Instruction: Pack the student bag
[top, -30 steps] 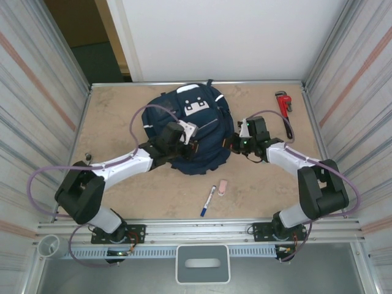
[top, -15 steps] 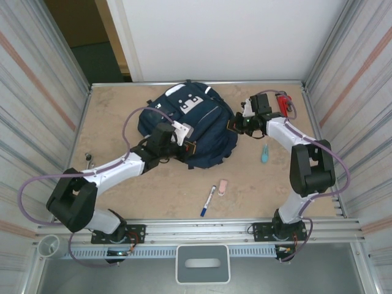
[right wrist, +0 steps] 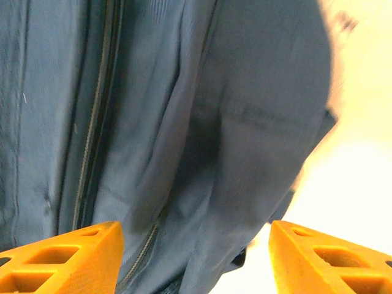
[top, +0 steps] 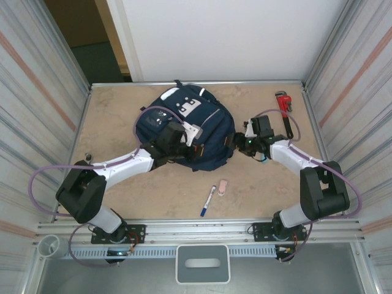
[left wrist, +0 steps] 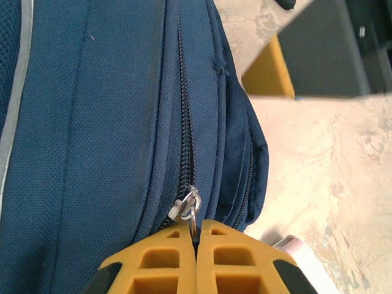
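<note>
The right gripper point(right wrist: 196, 245) has just spread its fingers at the right side of the bag point(top: 208, 119), mid-table toward the far edge — the left gripper point(left wrist: 196, 231) pinches the zip pull point(left wrist: 187, 206), likely to unzip

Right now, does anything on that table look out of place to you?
A red pipe wrench lies at the far right of the table, an odd tool beside a student bag, a pen and a small pink block. Nothing looks spilled or damaged.
</note>
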Robot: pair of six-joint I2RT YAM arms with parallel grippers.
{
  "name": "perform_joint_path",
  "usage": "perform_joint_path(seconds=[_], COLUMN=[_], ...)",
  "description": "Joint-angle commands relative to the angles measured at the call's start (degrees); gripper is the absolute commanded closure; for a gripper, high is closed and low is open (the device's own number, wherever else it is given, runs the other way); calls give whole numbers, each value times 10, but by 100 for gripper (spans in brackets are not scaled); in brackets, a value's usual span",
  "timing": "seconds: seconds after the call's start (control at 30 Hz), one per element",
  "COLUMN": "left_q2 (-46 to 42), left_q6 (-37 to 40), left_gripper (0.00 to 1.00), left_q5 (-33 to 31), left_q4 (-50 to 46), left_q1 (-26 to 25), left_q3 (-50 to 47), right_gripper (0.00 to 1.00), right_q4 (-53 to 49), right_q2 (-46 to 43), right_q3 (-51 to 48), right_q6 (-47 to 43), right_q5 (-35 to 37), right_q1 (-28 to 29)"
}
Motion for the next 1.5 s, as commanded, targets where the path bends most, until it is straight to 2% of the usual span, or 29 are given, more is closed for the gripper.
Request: perform_joint_path(seconds=[0.0, 0.1, 0.17, 0.37, 0.47, 0.7, 0.87, 1.03, 1.13, 1.27, 1.37, 1.47], left_q2=[2, 0, -5, -24, -42, -88, -113, -132, -124, -69, -48, -85], left_q6=[5, 6, 6, 19, 40, 59, 60, 55, 44, 31, 34, 42], left_gripper=[100, 100, 100, 100, 100, 100, 100, 100, 100, 99, 77, 52], left_q5=[8, 1, -5, -25, -47, -79, -87, -89, -135, -211, -231, -247], left_q4=[20, 14, 13, -3, -19, -27, -32, -31, -30, -84, -110, -81], left_q1=[-12, -13, -15, -16, -11, 54, 86, 91, 95, 106, 100, 71], left_q3=[25, 23, 19, 10, -2, -82, -104, -122, -126, -77, -51, -66], right_gripper=[38, 41, 46, 87, 100, 100, 100, 100, 100, 100, 100, 96], right_q4=[42, 28, 18, 2, -7, -10, -8, -2, 9, 12, 5, 1], right_q2=[-11, 16, 41, 73, 59, 14, 24, 25, 29, 45, 46, 33], right_q3=[8, 28, 40, 59, 56, 39, 45, 45, 44, 47, 50, 44], right_q6=[22, 12, 6, -22, -35, -49, -51, -45, -49, -71, -87, -100], right_q5=[17, 53, 73, 129, 141, 119, 112, 111, 94, 58, 34, 4], right_q1=[36, 66, 75, 72, 56, -11, -17, -21, -21, -20, -20, -15])
